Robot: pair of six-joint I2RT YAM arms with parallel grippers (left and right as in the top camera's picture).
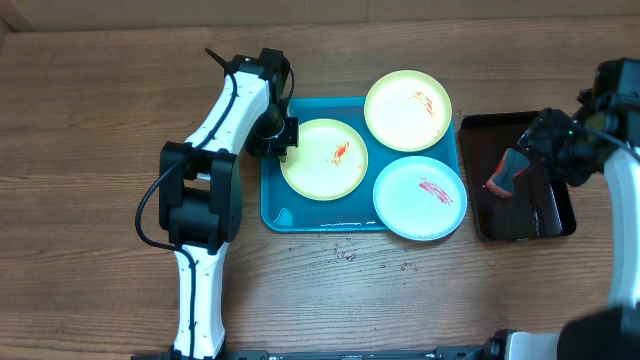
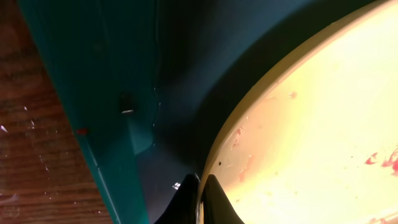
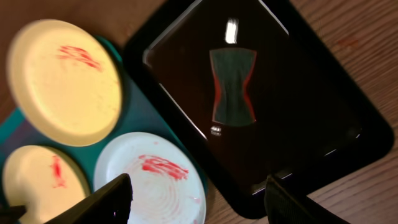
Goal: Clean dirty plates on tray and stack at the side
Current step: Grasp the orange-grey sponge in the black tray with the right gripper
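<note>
Nearest its own lens, the left gripper point(image 2: 199, 202): jaws closed together right at the rim of a yellow-green plate point(image 2: 311, 124). A thin pale line sits between the fingers point(image 2: 217, 204); cannot tell if the rim is pinched. This plate carries small red specks and a red smear. It lies in the left part of the turquoise tray point(image 2: 93, 93), with the tray floor in shadow beside it and the wooden table point(image 2: 25, 137) outside the tray wall.

Overhead: three plates on the tray, none stacked. At the far right corner, the second yellow-green plate point(image 1: 407, 110) overhangs the rim and has red streaks. At the near right corner, the blue-rimmed plate point(image 1: 420, 197) also sits over the edge and has one red smear. The three sit close together.

Just right of the turquoise one, the black tray point(image 1: 520, 225). In it lies the sponge point(image 3: 232, 87), dark with red sides. Above it hangs the right gripper point(image 3: 199, 185), jaws wide, nothing between them.

Scattered droplets point(image 1: 345, 255) on the table near the tray's front edge
</note>
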